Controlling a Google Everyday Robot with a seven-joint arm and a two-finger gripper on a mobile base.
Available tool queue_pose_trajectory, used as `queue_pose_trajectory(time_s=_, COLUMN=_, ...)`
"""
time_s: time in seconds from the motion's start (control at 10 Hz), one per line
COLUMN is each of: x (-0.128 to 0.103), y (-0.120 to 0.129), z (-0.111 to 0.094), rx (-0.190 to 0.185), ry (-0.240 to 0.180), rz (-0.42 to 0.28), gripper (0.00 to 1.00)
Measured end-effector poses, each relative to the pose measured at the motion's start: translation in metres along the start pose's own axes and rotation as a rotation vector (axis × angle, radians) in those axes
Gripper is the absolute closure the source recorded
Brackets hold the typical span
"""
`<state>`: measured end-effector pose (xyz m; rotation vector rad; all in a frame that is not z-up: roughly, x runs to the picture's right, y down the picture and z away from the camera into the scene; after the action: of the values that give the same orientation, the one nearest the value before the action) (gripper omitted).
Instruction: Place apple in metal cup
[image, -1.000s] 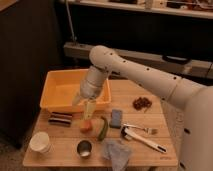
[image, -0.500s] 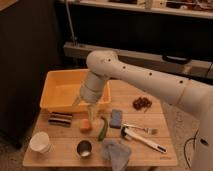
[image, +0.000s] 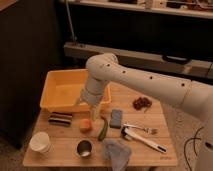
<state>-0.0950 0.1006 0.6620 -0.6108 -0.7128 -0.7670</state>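
Metal cup (image: 84, 148) upright; hand (image: 93, 114) over apple (image: 85, 125).

We see a round orange apple (image: 85, 125); a small silvery metal cup (image: 84, 148); a bright yellow plastic bin (image: 54, 95); the pale cream gripper (image: 93, 113) just above the apple.

Single view: raised vantage, angled down across the table (image: 62, 146) toward the dark back wall (image: 30, 45); middle distance, whole tabletop in frame. Arm (image: 150, 82) enters from frame right; pincer (image: 93, 114) hangs over the table's centre.
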Motion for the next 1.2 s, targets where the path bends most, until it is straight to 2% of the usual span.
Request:
queue_pose_trajectory(time_s=0.1, x=-0.001, y=0.002, z=0.004, rx=0.005, ry=0.014, rz=-0.009, gripper=0.34)
queue_pose_trajectory(time_s=0.3, x=0.001, y=0.012, z=0.029, rx=0.023, ry=0.089, rz=-0.057, gripper=0.34)
queue_pose_trajectory(time_s=0.5, x=0.002, y=0.014, z=0.055, rx=0.023, ry=0.173, rz=-0.163, gripper=0.34)
queue_pose_trajectory(time_s=0.6, x=0.005, y=0.012, z=0.065, rx=0.018, ry=0.198, rz=-0.214, gripper=0.34)
queue_pose_trajectory(time_s=1.1, x=0.028, y=-0.01, z=0.1, rx=-0.038, ry=0.217, rz=-0.281, gripper=0.34)
queue_pose_trajectory(time_s=1.2, x=0.036, y=-0.012, z=0.115, rx=-0.059, ry=0.206, rz=-0.297, gripper=0.34)
